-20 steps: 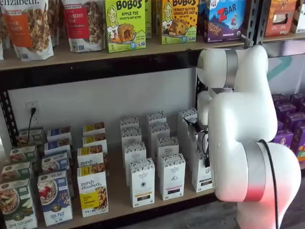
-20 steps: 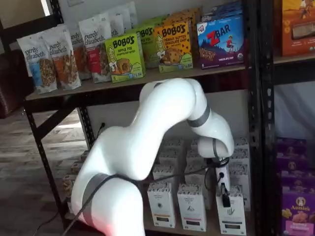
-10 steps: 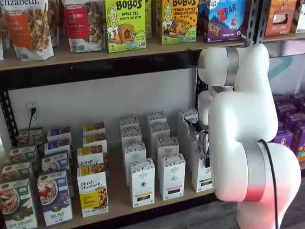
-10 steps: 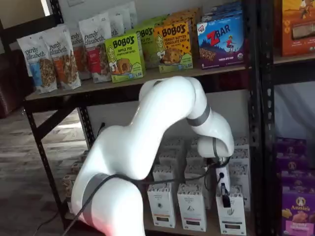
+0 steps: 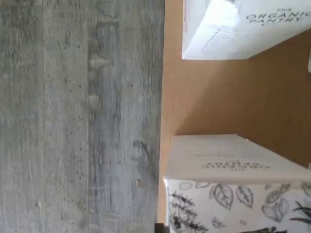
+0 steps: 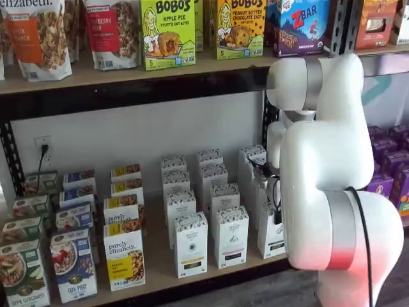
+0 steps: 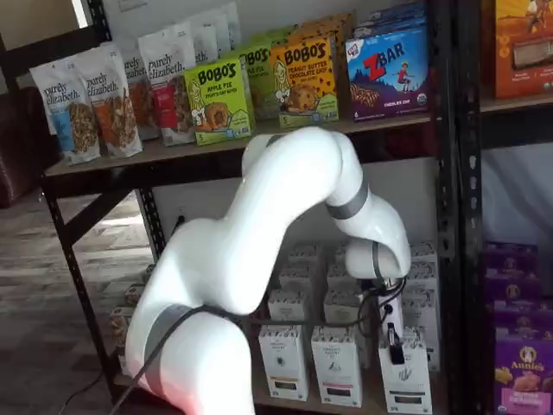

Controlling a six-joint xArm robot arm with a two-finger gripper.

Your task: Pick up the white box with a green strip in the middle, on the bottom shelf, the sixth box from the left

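The white arm reaches down in front of the bottom shelf, its claw set on the top of the white box at the front of the right-most row of tall white cartons. In that shelf view one black finger shows against the box's speckled top, with a cable looping beside it; the claw is pressed together on the white box, which stands upright on the tan board, just beside its look-alike neighbour. In the other shelf view the arm's bulk hides most of that box, leaving only its front face showing at the shelf's edge. Further left on the same board stand yellow-fronted "purely elizabeth" boxes and blue-fronted cereal boxes. The upper shelf carries granola bags, green and yellow Bobo's boxes and a blue Z Bar box. The wrist view shows a leaf-printed white carton close up, another carton apart from it across bare tan board, and grey wood-grain floor beyond the shelf's edge.
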